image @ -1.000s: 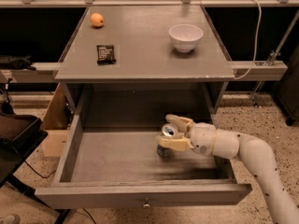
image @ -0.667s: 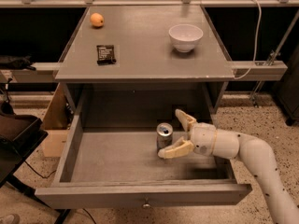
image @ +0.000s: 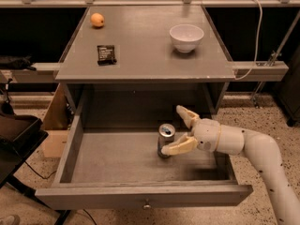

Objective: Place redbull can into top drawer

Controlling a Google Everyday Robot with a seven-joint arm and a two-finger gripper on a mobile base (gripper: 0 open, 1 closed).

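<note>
The redbull can (image: 165,139) stands upright on the flat grey bottom of the open top drawer (image: 117,161), right of its middle. My gripper (image: 177,130) is inside the drawer just right of the can, with its fingers spread open. The lower finger (image: 178,147) lies in front of the can's base; the upper finger (image: 185,115) points behind it. The can is free between them. The drawer's small round knob (image: 147,204) shows on its front.
On the cabinet top (image: 150,55) sit a white bowl (image: 186,37), an orange (image: 97,19) and a small black packet (image: 106,54). A black chair (image: 16,135) stands at the left and a cardboard box (image: 55,125) beside the cabinet. A cable (image: 255,36) hangs at the right.
The gripper was shut on the can a second ago; it has opened and let it go. The can now stands on the drawer bottom, and the gripper has drawn slightly right.
</note>
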